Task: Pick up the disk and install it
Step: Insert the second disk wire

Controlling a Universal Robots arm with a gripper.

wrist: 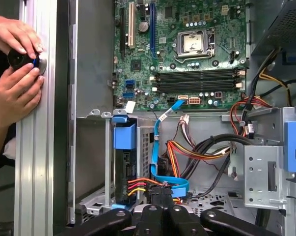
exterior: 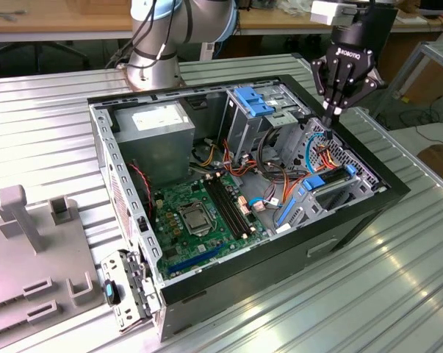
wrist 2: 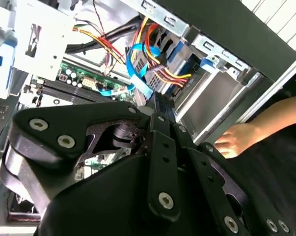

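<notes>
Your gripper [exterior: 330, 123] sits upper right of the exterior view, over the open computer case [exterior: 353, 220], fingers pinched together with nothing visibly between them. The disk [exterior: 325, 180] is seated in the case's drive bay, right of centre, just below the fingertips. A person's hands [wrist: 15, 64] rest at the first wrist view's upper left.

Claw [exterior: 329, 118] fingertips are in plain sight at the drive cage's edge in the exterior view, pinched closed. In both wrist views the claw body is cut by the frame edge. Disk [wrist: 124, 162] sits edge-on in its bay in the first wrist view, lower end hidden behind wires (blue frame top visible). Person's hands [wrist: 15, 78] are cut off at the frame edge; what they grip is mostly covered.
</notes>
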